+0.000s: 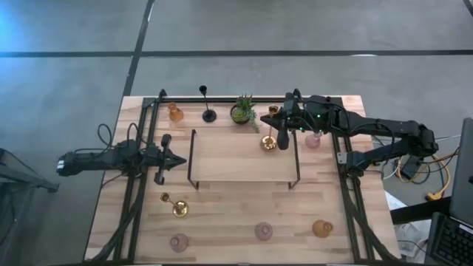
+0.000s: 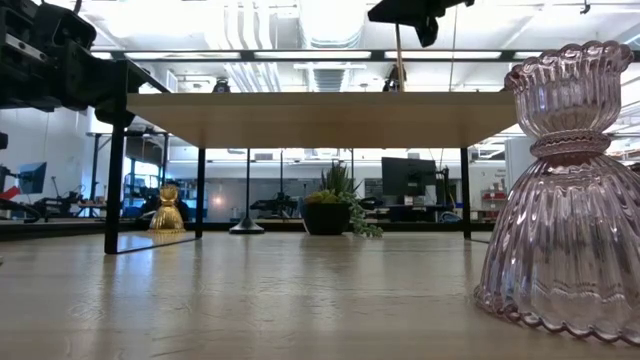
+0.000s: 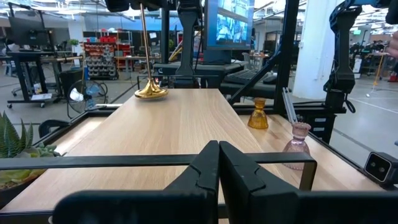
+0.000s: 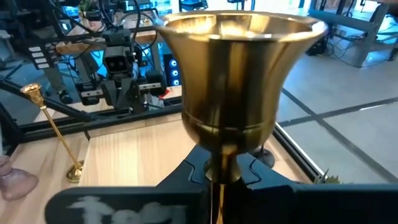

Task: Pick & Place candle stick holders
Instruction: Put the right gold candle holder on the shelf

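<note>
The tall gold candle holder (image 1: pixel 269 142) stands upright on the raised wooden shelf (image 1: pixel 229 159), near its right back corner, with the right gripper (image 1: pixel 283 127) clenched around its slim stem just below the cup (image 4: pixel 239 74). The step in hand looks like the grasp at a pick or placing on the shelf; which of the two I cannot tell. Its base (image 3: pixel 151 93) sits flat on the shelf top, so the next move calls either for a straight lift or for letting go and backing off without tipping the slender stem.

The holder is close to the shelf's right edge and to the shelf's black frame (image 1: pixel 298 159), so room to that side is tight; the middle of the shelf is bare. Behind it to the left are the potted plant (image 1: pixel 242 111) and the black candle holder (image 1: pixel 206 103). A pink glass holder (image 1: pixel 313 140) sits just right of the shelf. A second gold holder (image 1: pixel 174 204) stands on the table's front left. The left gripper (image 1: pixel 177 160) waits clenched and empty at the shelf's left edge.
</note>
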`<state>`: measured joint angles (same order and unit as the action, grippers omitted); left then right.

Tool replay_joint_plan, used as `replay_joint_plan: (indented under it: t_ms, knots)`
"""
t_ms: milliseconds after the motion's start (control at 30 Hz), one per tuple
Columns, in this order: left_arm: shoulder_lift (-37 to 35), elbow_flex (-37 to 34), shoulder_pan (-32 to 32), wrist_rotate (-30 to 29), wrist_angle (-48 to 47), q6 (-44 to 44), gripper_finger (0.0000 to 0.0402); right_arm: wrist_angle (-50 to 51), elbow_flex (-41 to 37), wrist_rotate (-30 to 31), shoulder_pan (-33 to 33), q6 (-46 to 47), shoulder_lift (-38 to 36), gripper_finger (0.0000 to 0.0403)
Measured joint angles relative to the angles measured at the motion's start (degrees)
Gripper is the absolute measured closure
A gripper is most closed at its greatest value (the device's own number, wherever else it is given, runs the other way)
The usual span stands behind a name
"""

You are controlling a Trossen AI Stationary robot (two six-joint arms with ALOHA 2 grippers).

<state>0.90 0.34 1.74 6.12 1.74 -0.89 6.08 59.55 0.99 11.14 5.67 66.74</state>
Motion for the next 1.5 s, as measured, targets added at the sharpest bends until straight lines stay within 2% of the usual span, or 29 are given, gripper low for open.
replay_joint_plan:
  t_ms: [833, 1500]
  knots:
    - [0.0, 0.0, 0.0, 0.0, 0.0, 0.0, 0.0387, -8.4, -0.9, -2.6, 0.0, -0.3, 3.5, 0.0395]
    - [0.0, 0.0, 0.0, 0.0, 0.0, 0.0, 0.0387, -8.5, -1.4, -2.5, 0.0, 0.0, 3.9, 0.0394]
